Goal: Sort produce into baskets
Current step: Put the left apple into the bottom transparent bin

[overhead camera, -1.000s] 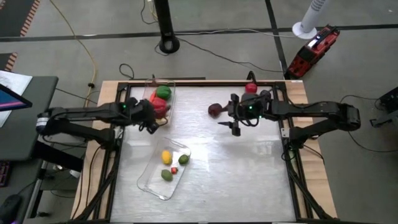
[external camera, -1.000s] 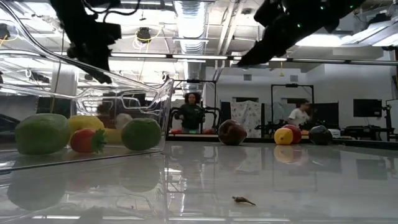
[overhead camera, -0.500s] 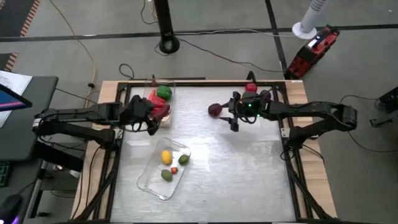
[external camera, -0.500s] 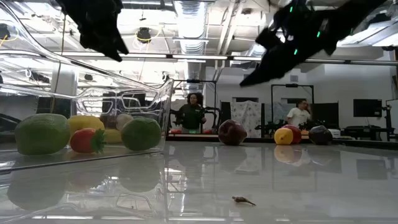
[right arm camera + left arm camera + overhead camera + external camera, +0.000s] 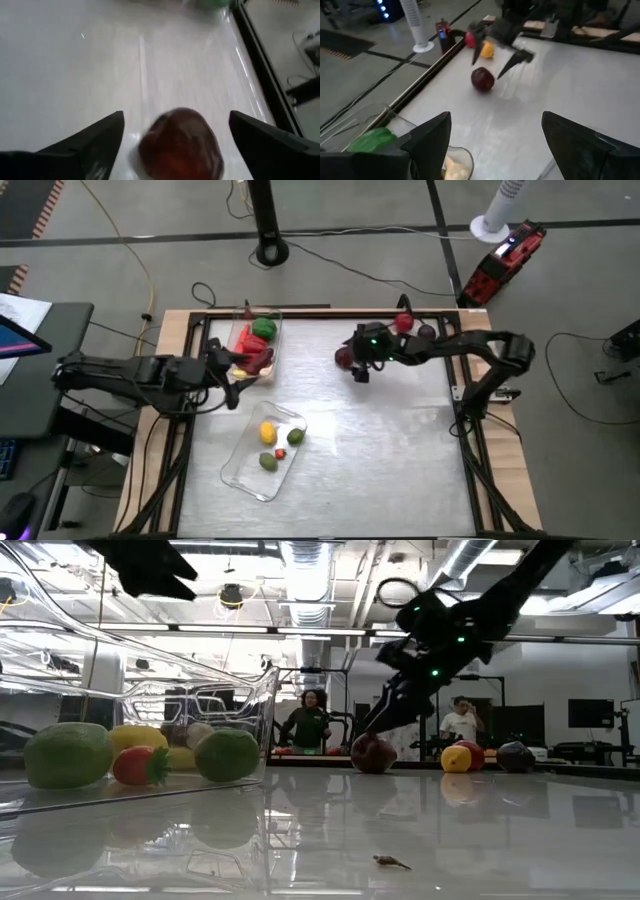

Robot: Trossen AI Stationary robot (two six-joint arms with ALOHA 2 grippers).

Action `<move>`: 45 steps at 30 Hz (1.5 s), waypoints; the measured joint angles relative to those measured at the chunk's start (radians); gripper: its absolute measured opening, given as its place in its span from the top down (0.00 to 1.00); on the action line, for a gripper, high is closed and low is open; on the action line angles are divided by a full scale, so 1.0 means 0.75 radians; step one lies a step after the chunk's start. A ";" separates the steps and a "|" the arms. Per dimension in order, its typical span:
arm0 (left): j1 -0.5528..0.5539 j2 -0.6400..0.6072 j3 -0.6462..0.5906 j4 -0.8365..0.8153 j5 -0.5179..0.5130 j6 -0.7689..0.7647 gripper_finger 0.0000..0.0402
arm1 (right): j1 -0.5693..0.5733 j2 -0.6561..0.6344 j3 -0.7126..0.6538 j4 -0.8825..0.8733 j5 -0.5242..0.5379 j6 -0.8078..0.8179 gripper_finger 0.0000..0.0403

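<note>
A bit of the far tray (image 5: pixel 268 330) is hidden under the left gripper in the high view; a green piece (image 5: pixel 262 327), some red produce (image 5: pixel 247 348), a yellow piece and a pale piece show in it, and the rest there is hard to make out. The left gripper (image 5: pixel 228 370) hangs over the table's left side, just beside that tray, its fingers (image 5: pixel 427 136) wide apart and holding nothing. The right gripper (image 5: pixel 357 363) is at the far middle of the table, fingers (image 5: pixel 90 140) spread open on either side of a dark red fruit (image 5: pixel 181 142) that sits on the table between them, not clamped. That same fruit shows at (image 5: pixel 343 357) from above, partly covered by the gripper. Right of it, close to the far right edge, lie a red piece (image 5: pixel 403 322) and a dark purple piece (image 5: pixel 427 332); a red-and-yellow fruit (image 5: pixel 456 757) shows in the low view. The near tray (image 5: pixel 240 470) holds a yellow fruit (image 5: pixel 268 433), a green fruit (image 5: pixel 296 436), another green fruit (image 5: pixel 268 462) and a small red piece (image 5: pixel 280 453). The near right of the table (image 5: pixel 400 470) is bare
</note>
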 joint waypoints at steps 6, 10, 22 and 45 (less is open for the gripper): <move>-0.111 -0.097 0.001 -0.068 0.006 -0.047 0.26 | -0.033 0.161 0.151 -0.183 0.044 -0.021 0.09; -0.191 -0.113 0.001 -0.115 0.009 -0.120 0.26 | -0.029 0.185 0.224 -0.296 0.122 -0.028 0.17; -0.275 -0.112 0.001 0.065 -0.019 -0.053 0.26 | 0.064 0.158 0.488 -0.199 -0.065 0.112 0.24; -0.429 -0.216 -0.106 0.230 -0.194 0.041 0.26 | 0.198 0.920 1.793 -0.507 -0.355 0.209 0.07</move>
